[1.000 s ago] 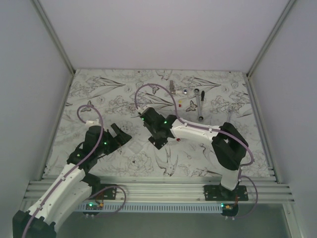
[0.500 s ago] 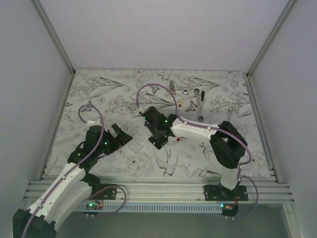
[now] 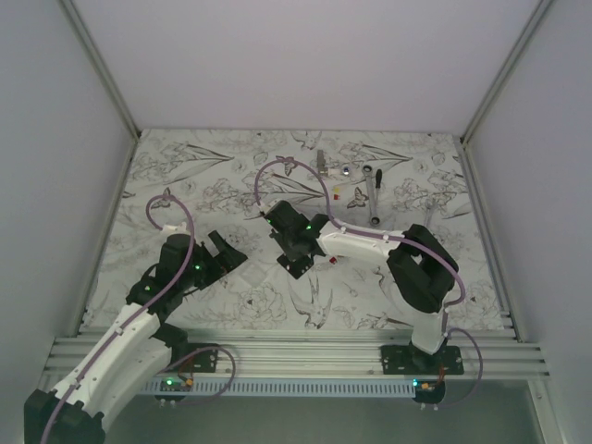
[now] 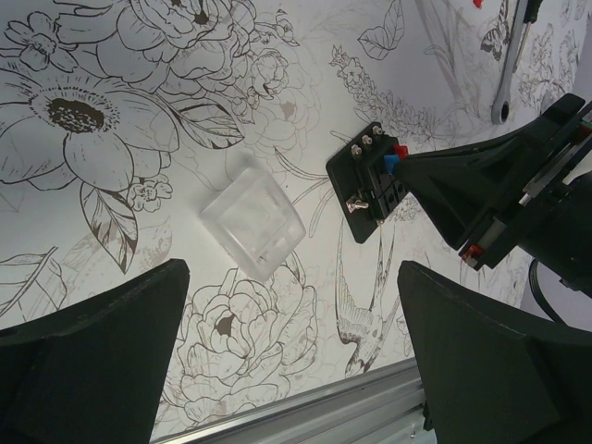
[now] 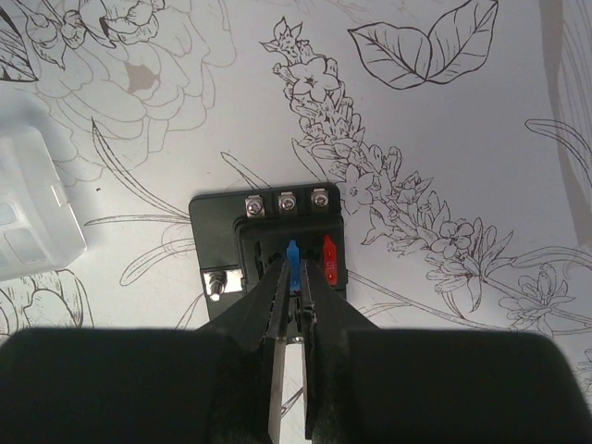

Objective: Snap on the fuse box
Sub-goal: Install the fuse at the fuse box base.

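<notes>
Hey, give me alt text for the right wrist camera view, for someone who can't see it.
The right gripper, nearly closed, straddles a blue fuse standing in the black fuse box, with a red fuse seated just right of it. The box lies on a floral-print table; a clear plastic cover sits apart at the left edge.

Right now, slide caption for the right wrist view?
Right gripper straddles the blue fuse in the fuse box, red fuse beside it, clear cover at left.
</notes>
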Tool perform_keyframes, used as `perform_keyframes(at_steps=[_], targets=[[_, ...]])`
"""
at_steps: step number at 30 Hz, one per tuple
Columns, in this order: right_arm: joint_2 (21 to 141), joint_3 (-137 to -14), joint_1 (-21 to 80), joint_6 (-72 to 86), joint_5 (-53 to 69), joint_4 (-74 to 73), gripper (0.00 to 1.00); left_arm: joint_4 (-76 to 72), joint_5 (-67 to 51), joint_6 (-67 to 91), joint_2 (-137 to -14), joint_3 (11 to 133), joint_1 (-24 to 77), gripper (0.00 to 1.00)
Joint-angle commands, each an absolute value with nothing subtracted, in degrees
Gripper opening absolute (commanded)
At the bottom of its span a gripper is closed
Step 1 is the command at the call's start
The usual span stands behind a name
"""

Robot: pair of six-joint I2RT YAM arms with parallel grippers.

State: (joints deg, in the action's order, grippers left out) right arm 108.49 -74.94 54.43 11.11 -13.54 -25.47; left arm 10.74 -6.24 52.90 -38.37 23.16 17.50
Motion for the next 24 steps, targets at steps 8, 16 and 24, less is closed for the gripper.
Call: perform_keyframes(at_steps=[8, 16, 24], targets=[[109.6, -73.8, 54.0, 9.8, -13.3, -24.3, 0.03, 11.4, -7.2, 52.6, -38.3, 22.8, 17.1, 1.0], [110.4, -70.9, 54.0, 9.5, -13.8, -24.3, 0.0, 11.4, -7.1, 52.7, -38.1, 22.7, 17.1, 1.0], [112.6, -68.6, 53.1, 10.5, -13.5, -25.4, 0.0, 11.4, -7.1, 52.7, -38.2, 22.9, 17.1, 1.0]])
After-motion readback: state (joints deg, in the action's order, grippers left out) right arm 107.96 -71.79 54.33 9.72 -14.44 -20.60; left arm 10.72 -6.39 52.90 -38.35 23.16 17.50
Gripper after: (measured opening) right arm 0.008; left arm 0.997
